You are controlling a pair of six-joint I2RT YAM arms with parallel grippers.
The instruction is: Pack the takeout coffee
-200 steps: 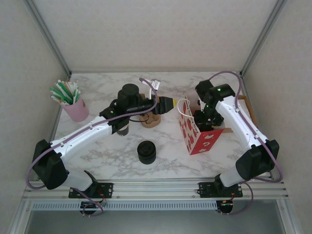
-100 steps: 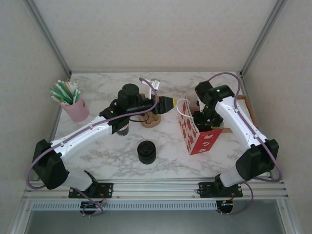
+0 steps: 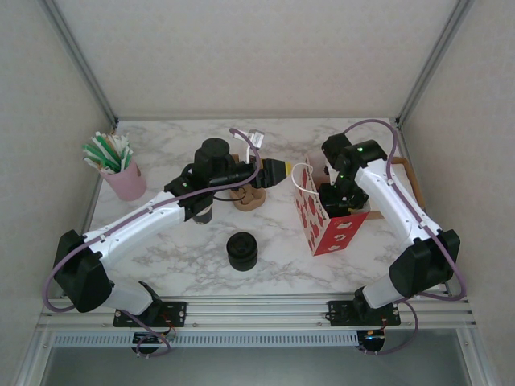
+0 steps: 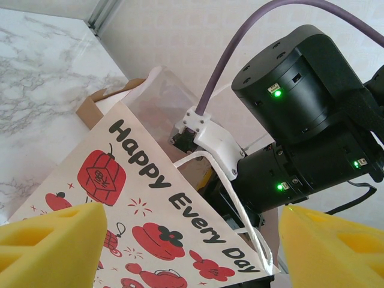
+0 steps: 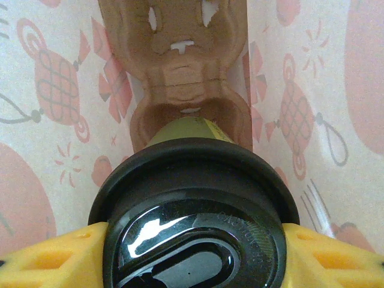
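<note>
The right gripper is closed on the takeout coffee. In the right wrist view its yellow fingers are pressed against either side of the round black lid, and the greenish cup body is seen beneath the lid. The cup is held inside the paper bag, whose printed walls rise on both sides. A brown cup carrier is seen deeper in the bag; whether the cup is touching it cannot be told.

In the top view the right gripper is seen lowered into the bag's mouth, and the contents are covered there by the wrist.

The left gripper is held open, with its yellow fingers set wide apart and nothing between them. In its wrist view the bag's "Happy Every Day" face, the white cord handle and the right arm are faced. In the top view the left gripper is placed just beside the bag's left edge, above a second brown carrier on the marble table.

Further out, a squat black lid stack is set near the front centre, well apart from the bag. A pink cup filled with green and white straws is kept at the far left. Bare marble is left along the near edge, and the table is closed in by walls on three sides.
</note>
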